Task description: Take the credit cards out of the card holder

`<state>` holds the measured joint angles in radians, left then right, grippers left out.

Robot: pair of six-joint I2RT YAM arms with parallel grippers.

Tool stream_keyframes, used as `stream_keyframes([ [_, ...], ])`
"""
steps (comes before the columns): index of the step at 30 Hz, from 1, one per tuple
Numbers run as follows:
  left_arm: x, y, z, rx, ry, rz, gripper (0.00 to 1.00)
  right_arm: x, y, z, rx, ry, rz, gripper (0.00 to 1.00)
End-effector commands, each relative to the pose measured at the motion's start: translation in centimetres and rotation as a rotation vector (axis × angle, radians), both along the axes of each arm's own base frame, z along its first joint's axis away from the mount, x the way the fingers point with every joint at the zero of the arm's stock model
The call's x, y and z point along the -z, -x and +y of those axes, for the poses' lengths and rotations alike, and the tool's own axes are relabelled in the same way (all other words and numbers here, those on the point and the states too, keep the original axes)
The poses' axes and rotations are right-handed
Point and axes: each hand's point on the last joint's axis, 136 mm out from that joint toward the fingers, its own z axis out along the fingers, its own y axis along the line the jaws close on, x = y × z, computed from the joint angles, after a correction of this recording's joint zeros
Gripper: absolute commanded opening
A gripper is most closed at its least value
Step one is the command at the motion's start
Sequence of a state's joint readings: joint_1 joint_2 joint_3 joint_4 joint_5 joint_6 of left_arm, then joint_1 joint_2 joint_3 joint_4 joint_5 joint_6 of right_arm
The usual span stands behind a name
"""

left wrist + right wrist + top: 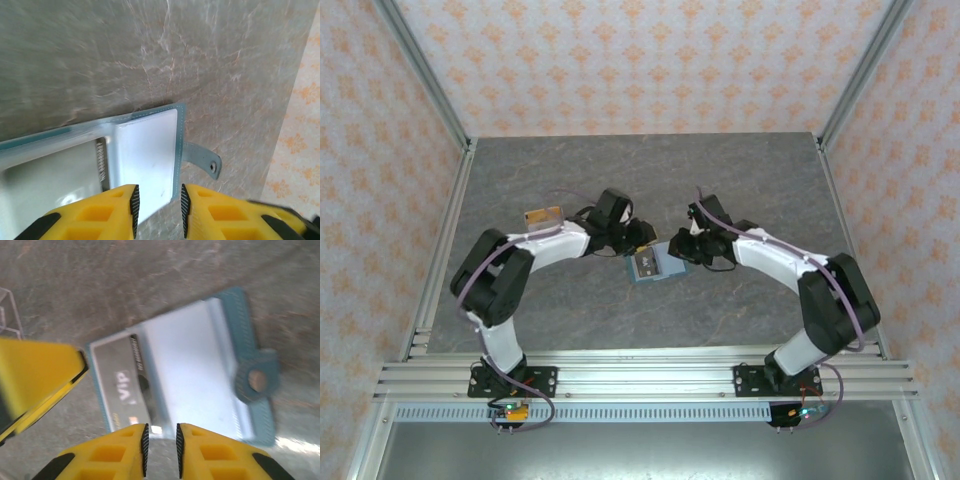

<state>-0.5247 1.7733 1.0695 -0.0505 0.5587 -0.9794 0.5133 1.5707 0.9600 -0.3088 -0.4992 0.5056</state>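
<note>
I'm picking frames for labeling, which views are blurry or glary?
Top external: sharp, evenly lit. Left wrist: the grey marble tabletop is smeared upper-left; the clear pocket of the teal fabric card holder shines white. Right wrist: whole frame motion-blurred, holder edges ghosted, bright glare on the tabletop at lower right.

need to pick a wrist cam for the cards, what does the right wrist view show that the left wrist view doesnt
Right wrist: a grey card printed VIP, sitting in the card holder. Left wrist: the patterned wall beyond the table, and a pale blank pocket face. Both: the open teal holder lying flat, its snap tab, and the left gripper or right gripper slightly parted at its edge.
</note>
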Motion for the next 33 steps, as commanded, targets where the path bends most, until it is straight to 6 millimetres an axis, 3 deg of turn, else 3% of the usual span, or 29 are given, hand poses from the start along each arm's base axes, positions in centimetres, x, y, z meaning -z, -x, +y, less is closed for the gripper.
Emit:
stream_keyframes([
  [1, 1.5, 1.7, 3.3, -0.043, -0.119, 0.021, 0.3, -0.3, -0.9, 2.1, -0.062, -0.064, 0.015, 0.25],
  [5, 2.6, 3.0, 4.3, -0.051, -0.14, 0.057, 0.27, 1.1, -0.9, 2.9, -0.095, -0.055, 0.058, 0.25],
  [12, 3.6, 3.2, 3.8, -0.047, -0.119, 0.083, 0.22, 3.7, -1.1, 3.5, -0.099, -0.048, 0.136, 0.22],
  [24, 5.0, 2.7, 2.9, -0.039, -0.109, 0.12, 0.16, 4.8, -1.6, 4.2, -0.118, -0.068, 0.139, 0.19],
  [33, 6.1, 3.2, 3.5, -0.037, -0.144, 0.147, 0.14, 5.6, -1.5, 4.0, -0.126, -0.055, 0.147, 0.19],
])
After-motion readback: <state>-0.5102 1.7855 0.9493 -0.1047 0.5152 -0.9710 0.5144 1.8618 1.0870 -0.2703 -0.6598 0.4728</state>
